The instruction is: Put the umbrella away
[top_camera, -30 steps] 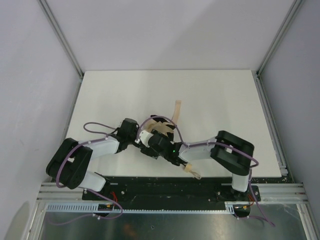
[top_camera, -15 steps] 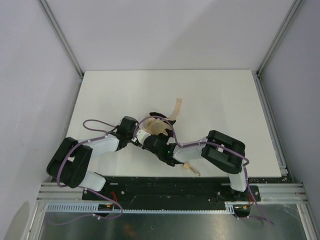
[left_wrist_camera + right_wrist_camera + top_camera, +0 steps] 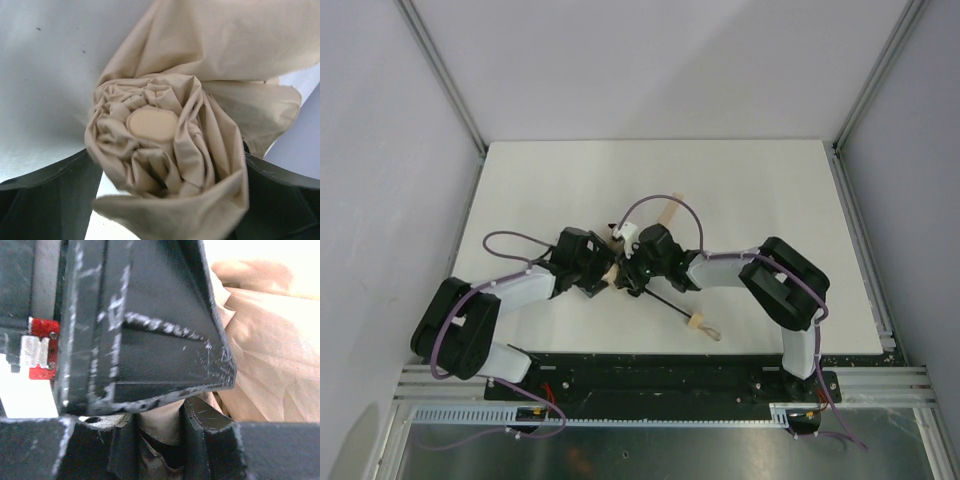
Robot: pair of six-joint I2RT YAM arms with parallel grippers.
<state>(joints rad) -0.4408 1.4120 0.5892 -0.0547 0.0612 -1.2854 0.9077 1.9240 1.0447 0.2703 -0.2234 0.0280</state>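
At mid-frame on the surface [image 3: 770,190], the umbrella [image 3: 165,145] lies folded but loosely bunched, handle [image 3: 697,321] out toward lower right, left jaws wide apart around the canopy [image 3: 265,340], right jaws pinching a fold, so wrapping and stowing seem left.

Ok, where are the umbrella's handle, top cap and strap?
handle [image 3: 697,321]: top view, its pale grip.
top cap [image 3: 151,124]: left wrist view, centre of the disc.
strap [image 3: 667,214]: top view, middle of the band.
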